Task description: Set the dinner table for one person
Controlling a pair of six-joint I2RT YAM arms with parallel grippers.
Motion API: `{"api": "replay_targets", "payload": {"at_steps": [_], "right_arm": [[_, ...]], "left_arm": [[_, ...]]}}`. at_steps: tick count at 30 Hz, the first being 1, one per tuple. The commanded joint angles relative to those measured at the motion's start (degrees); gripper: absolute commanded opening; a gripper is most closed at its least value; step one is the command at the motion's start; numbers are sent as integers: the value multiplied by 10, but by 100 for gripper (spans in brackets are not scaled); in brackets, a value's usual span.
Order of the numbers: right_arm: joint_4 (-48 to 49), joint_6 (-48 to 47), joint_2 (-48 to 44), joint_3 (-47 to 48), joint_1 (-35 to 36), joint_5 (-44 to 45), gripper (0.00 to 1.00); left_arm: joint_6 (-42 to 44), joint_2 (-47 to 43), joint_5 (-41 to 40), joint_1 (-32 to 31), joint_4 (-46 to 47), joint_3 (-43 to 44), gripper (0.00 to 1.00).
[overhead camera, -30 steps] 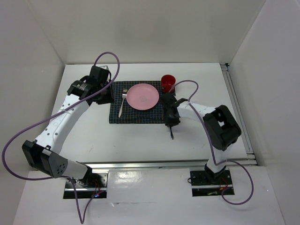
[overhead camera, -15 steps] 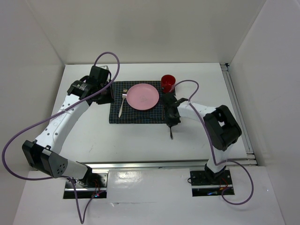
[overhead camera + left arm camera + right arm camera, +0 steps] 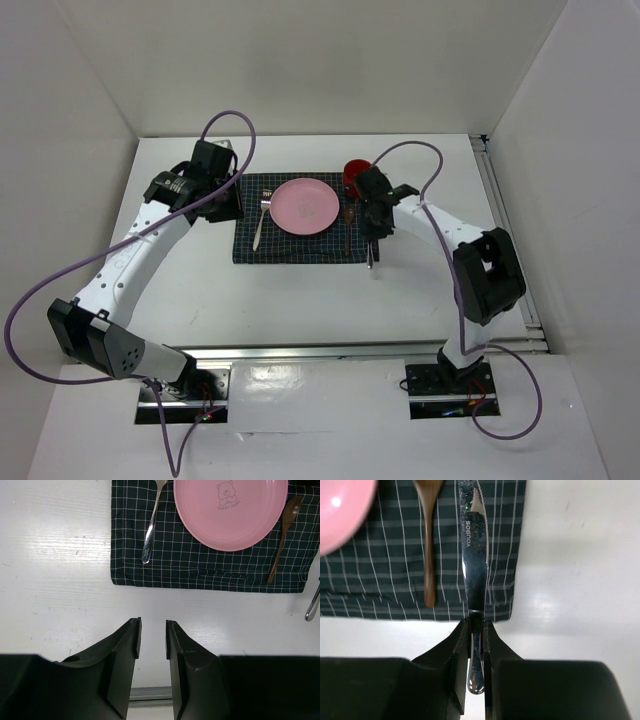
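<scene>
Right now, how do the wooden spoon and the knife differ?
The wooden spoon is brown wood; the knife is shiny metal. The spoon lies free; the right gripper pinches the knife's handle. The spoon sits wholly on the placemat; the knife's handle overhangs its edge. Both point roughly the same way beside the pink plate.

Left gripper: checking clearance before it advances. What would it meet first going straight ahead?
Likely matte white tabletop, then the near edge of the dark navy checked cloth placemat; depth unclear.
</scene>
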Motion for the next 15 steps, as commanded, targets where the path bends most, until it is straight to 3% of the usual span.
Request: {"api": "replay_targets", "payload": {"at_steps": [1,8,15], "right_arm": [[8,-38,23,56,-35,-20,0],[20,-66,122,155,-59,-37,0],[35,-66,175,177,-64,-49,0]], "left_arm": [[4,2,3,1,10,2,43],[4,8,-8,1,5,3,43],[-1,3,-13,1,5,3,43]]}}
